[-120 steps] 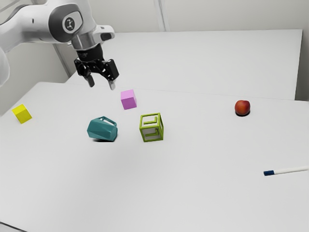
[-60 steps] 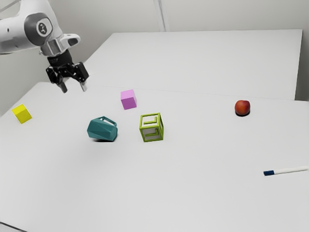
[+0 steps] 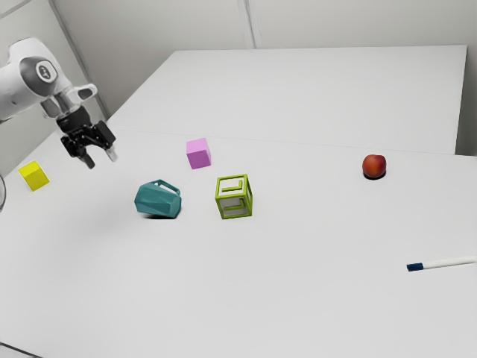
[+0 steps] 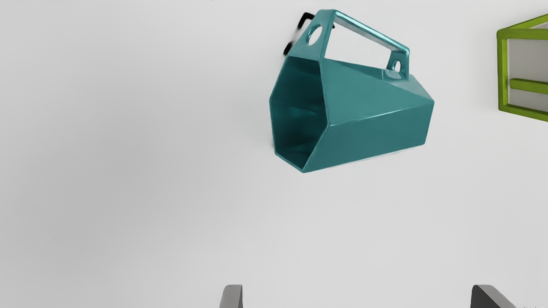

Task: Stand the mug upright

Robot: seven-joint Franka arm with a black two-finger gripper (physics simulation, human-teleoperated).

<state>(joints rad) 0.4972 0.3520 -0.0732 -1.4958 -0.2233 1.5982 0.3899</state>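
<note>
The mug [image 3: 157, 200] lay on its side on the table [image 3: 298, 298], its mouth [image 4: 299, 107] turned toward nine o'clock in the exterior view and its handle [image 4: 372, 33] on the side away from my fingertips. Taking the mug as that view's dial centre, the green open-framed cube [image 3: 233, 197] sat near it at three, and the pink cube [image 3: 198, 154] between one and two. My gripper [image 3: 102, 159] hung above the table toward ten, fingers spread wide with nothing between them. The yellow cube [image 3: 33, 176] lay between nine and ten; well off were the apple [image 3: 374, 166], near three, and the pen [image 3: 447, 262], between three and four. I judged myself to be in the approach, with grasping and righting yet to come. The next move called for bringing my open fingers over and down astride the mug near its mouth, clear of the handle, then closing.
</note>
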